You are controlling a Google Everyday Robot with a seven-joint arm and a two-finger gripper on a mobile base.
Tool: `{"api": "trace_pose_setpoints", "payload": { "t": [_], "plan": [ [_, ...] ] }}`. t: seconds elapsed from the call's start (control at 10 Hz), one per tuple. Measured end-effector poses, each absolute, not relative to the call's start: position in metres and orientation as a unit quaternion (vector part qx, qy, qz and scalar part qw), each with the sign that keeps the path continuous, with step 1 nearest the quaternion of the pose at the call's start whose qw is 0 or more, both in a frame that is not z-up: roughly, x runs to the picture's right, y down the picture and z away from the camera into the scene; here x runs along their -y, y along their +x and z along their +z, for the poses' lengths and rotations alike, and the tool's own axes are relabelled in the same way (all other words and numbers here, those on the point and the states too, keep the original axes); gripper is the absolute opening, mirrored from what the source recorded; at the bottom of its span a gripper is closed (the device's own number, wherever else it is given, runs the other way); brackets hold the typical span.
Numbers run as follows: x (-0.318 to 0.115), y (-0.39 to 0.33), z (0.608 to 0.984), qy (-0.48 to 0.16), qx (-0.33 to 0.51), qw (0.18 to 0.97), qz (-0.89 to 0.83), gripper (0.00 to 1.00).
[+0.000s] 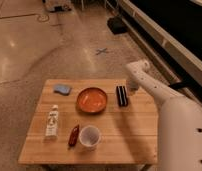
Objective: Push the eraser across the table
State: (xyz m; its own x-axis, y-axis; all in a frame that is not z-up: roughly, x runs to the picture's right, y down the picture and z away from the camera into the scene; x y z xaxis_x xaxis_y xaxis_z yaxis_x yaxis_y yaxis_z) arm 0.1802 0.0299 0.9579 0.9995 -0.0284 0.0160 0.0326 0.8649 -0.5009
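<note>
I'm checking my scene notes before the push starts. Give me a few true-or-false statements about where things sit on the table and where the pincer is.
1. The eraser lies right of the orange bowl. True.
2. The pincer is beside the eraser, near the right edge of the table. True.
3. The white cup sits inside the bowl. False: it stands in front of the bowl, next to the dark red object.
4. The blue-grey pad is at the front right corner. False: it is at the back left.

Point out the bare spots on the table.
The table is bare along its right side, below the eraser, and in front of the white cup. Crowded: between bottle and orange bowl. The gripper hangs beside the eraser.
</note>
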Motion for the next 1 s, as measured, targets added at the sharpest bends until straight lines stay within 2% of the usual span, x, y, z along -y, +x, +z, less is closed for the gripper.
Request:
{"api": "trace_pose_setpoints", "payload": {
  "t": [0.5, 1.0],
  "plan": [
    [-0.036, 0.171, 0.949, -0.244, 0.011, 0.969, -0.025, 0.18],
    [-0.039, 0.124, 0.941, -0.226, 0.028, 0.973, -0.029, 0.18]
  ]
}}
